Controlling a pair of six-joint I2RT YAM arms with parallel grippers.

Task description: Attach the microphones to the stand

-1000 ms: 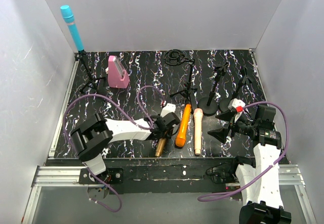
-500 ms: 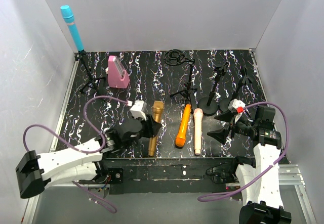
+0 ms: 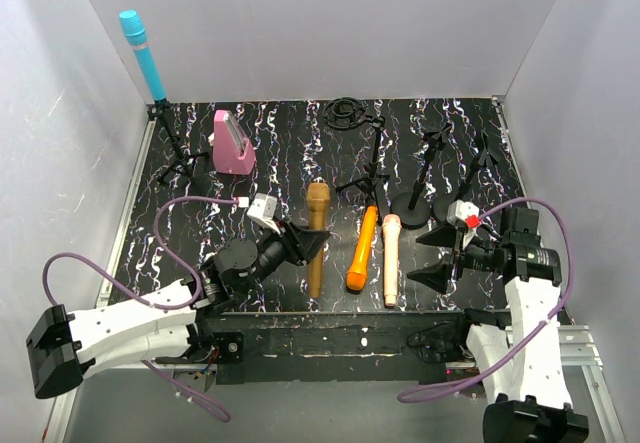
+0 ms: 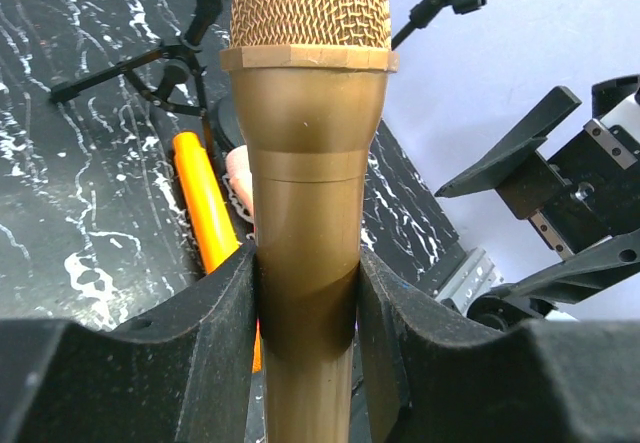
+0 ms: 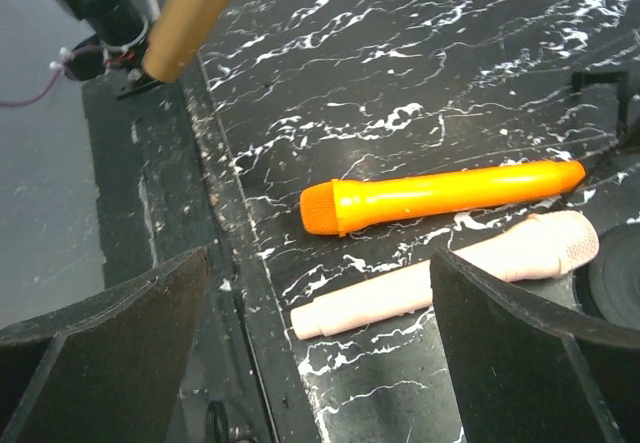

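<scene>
My left gripper (image 3: 303,246) (image 4: 305,293) is shut on the gold microphone (image 3: 318,235) (image 4: 308,153), which is lifted off the mat with its mesh head toward the back. The orange microphone (image 3: 360,250) (image 5: 440,195) and the peach-pink one (image 3: 390,259) (image 5: 400,288) lie side by side on the mat just to the right. The cyan microphone (image 3: 143,55) stands clipped in the far-left stand (image 3: 175,148). Bare stands (image 3: 372,168) (image 3: 428,163) rise at the back middle. My right gripper (image 3: 428,255) (image 5: 320,353) hangs open beside the peach-pink microphone, holding nothing.
A pink wedge block (image 3: 234,143) sits at the back left. A black ring mount (image 3: 346,113) lies by the back wall. A third bare stand (image 3: 480,168) is at the back right. White walls close three sides; the metal rail (image 3: 330,343) runs along the front.
My left arm has lifted the gold microphone off the mat, turning its head toward the back. The right gripper has shifted slightly and stays open.
</scene>
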